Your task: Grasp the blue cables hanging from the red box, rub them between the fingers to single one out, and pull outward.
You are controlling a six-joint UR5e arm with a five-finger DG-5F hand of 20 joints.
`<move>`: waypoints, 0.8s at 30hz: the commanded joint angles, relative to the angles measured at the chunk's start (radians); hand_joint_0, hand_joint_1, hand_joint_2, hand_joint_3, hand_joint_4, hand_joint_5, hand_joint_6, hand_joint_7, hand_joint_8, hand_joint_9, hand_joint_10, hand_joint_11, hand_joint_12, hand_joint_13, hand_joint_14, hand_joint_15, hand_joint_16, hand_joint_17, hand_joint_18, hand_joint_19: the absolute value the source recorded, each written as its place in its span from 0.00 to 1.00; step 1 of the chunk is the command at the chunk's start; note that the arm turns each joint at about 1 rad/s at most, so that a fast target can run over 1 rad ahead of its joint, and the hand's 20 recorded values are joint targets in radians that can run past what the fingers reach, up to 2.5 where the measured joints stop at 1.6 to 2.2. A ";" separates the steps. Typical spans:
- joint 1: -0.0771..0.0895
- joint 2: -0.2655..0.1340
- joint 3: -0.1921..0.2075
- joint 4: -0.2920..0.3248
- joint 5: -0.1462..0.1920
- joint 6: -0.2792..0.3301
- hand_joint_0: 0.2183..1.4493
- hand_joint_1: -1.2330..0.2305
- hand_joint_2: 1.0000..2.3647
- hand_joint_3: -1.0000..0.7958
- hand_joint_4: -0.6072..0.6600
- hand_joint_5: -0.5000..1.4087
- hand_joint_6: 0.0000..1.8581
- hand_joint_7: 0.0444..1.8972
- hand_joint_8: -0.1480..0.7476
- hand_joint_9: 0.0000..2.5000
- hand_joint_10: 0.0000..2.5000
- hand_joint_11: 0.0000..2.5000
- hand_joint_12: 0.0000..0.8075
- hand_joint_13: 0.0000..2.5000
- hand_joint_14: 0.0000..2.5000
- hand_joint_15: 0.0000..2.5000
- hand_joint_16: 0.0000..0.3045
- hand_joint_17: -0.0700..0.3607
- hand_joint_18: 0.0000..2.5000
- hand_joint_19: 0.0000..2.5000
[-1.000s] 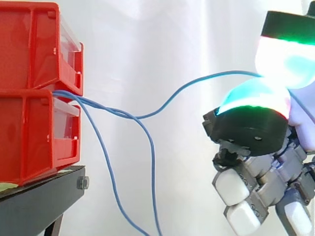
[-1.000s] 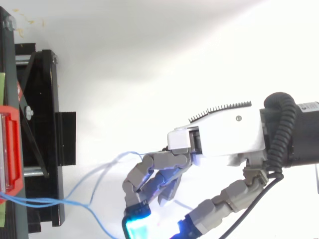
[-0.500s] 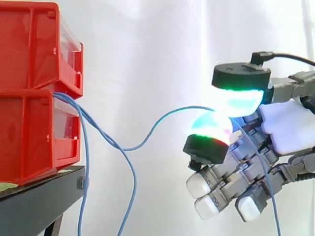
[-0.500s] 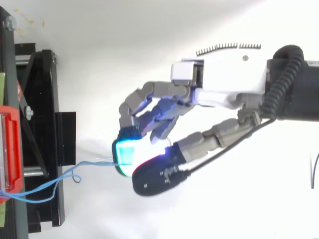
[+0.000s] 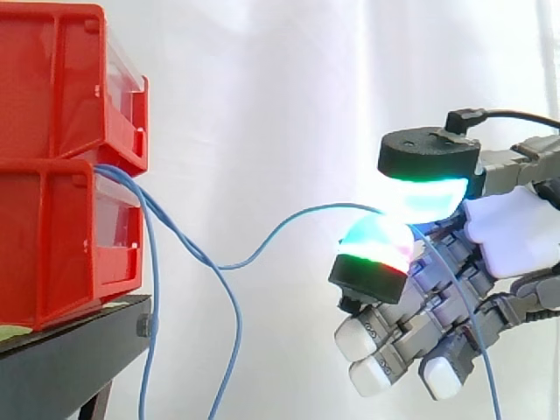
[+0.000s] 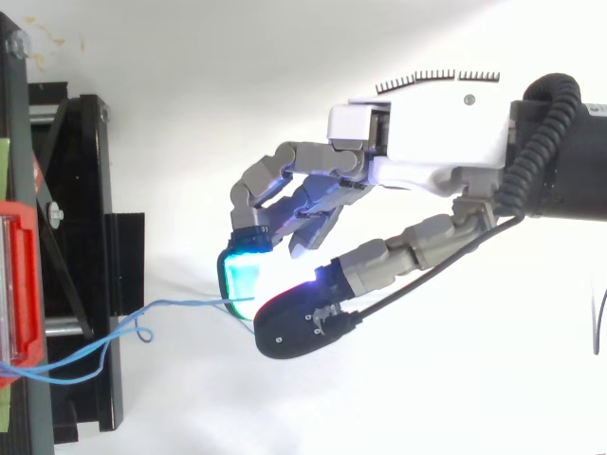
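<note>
Built of grey jointed fingers (image 6: 285, 172) on a white-shelled hand (image 6: 432, 142), tipped with black-backed pads (image 5: 378, 249) glowing cyan and green (red along one rim).

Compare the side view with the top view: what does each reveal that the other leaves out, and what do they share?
Side view: two red bins stacked one on the other, with loose blue cables hanging down from between them past the black stand. Top view: the white back of the hand up to its wrist, and a small loop in the cables near the stand. Both: the hand pinching one blue cable between two glowing pads, that cable curving back to the bins.
</note>
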 commanded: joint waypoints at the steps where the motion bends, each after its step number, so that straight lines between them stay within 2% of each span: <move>1: 0.000 0.000 0.000 0.001 0.001 -0.010 0.29 0.30 0.00 0.57 0.52 0.20 0.45 0.61 0.47 0.28 0.00 0.07 0.51 0.23 0.00 0.04 0.19 0.47 0.27 0.16; 14: -0.001 0.000 -0.001 0.001 0.001 -0.010 0.29 0.30 0.00 0.57 0.51 0.20 0.45 0.61 0.47 0.28 0.00 0.08 0.50 0.23 0.00 0.04 0.19 0.46 0.27 0.15; 16: -0.001 0.000 0.000 0.001 0.001 -0.012 0.29 0.30 0.00 0.57 0.51 0.20 0.45 0.60 0.47 0.29 0.00 0.08 0.48 0.23 0.00 0.04 0.17 0.43 0.24 0.14; 20: 0.000 0.000 -0.001 0.001 0.001 -0.012 0.28 0.29 0.04 0.56 0.50 0.20 0.45 0.59 0.46 0.29 0.00 0.09 0.46 0.23 0.00 0.05 0.16 0.42 0.22 0.13; 22: 0.000 0.000 -0.001 0.001 0.001 -0.010 0.27 0.29 0.11 0.54 0.51 0.20 0.46 0.59 0.47 0.31 0.00 0.10 0.28 0.21 0.00 0.05 0.08 0.29 0.15 0.13; 24: 0.000 0.000 0.000 0.001 0.001 -0.012 0.27 0.29 0.10 0.55 0.53 0.20 0.46 0.61 0.46 0.32 0.00 0.10 0.26 0.21 0.00 0.05 0.08 0.28 0.14 0.13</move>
